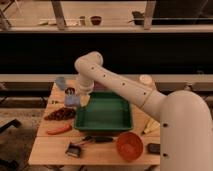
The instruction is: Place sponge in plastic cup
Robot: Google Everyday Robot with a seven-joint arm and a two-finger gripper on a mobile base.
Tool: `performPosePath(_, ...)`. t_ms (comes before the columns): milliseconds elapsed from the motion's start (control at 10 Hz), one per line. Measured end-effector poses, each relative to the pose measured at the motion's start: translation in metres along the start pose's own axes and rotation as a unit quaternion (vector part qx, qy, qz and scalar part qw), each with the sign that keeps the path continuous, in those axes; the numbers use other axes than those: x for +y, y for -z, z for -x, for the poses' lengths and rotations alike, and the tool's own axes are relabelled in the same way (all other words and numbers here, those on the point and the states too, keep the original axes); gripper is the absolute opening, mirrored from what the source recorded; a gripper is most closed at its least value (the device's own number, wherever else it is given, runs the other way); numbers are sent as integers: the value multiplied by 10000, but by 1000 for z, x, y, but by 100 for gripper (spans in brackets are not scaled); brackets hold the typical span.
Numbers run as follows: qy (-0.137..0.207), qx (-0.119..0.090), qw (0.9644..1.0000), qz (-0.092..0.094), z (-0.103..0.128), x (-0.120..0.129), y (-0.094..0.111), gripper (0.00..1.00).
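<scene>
So I'm hovering my pincer point(74, 98) over the left end of the table point(52, 150), just off the left wall of the green tray point(103, 111). There's a blue-grey blob right at the tip of my arm that I'm reading as the sponge point(71, 101), so I'm guessing I'm carrying it, but honestly I can't tell from here how the pincer is set on it.

The plastic cup point(60, 82) is sitting near the back left corner of the table, close to the pincer and a bit further back and left. A small dark cup point(69, 91) is standing between it and my wrist, which is the annoying part.

Handling-wise, I'm expecting the sponge to be light and squishy, not fragile and not slippery. It's looking about as wide as the cup mouth, so I'm thinking it wants holding across its short sides, hanging end-down, so it can fold in. The cup worries me more: thin and light, so it's probably tipping or sliding if I bump it.

The table is pale wood and pretty crowded: something dark and reddish point(60, 114) and an orange carrot-like thing point(58, 130) left of the tray, an orange bowl point(129, 145) and a black-handled tool point(95, 140) up front, a white container point(145, 79) at the back right. Behind it all there's a dark railing and a dim floor beyond.
</scene>
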Motion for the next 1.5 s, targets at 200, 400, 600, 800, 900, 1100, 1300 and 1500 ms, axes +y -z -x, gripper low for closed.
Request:
performPosePath(200, -46, -116, 9999, -54, -15, -23, 0, 2)
performPosePath(400, -13, -201, 9998, -58, -24, -47, -5, 2)
performPosePath(600, 201, -220, 9995, -42, -18, -72, -11, 2)
performPosePath(800, 573, -158, 9982, -91, 2, -100, -18, 2)
performPosePath(900, 721, -142, 9972, -125, 13, -112, -21, 2)
performPosePath(1100, 1087, -94, 9939, -187, 33, -144, -30, 2)
performPosePath(1300, 1234, -52, 9920, -248, 30, -169, -34, 2)
performPosePath(1500, 1177, -31, 9925, -330, 17, -185, -36, 2)
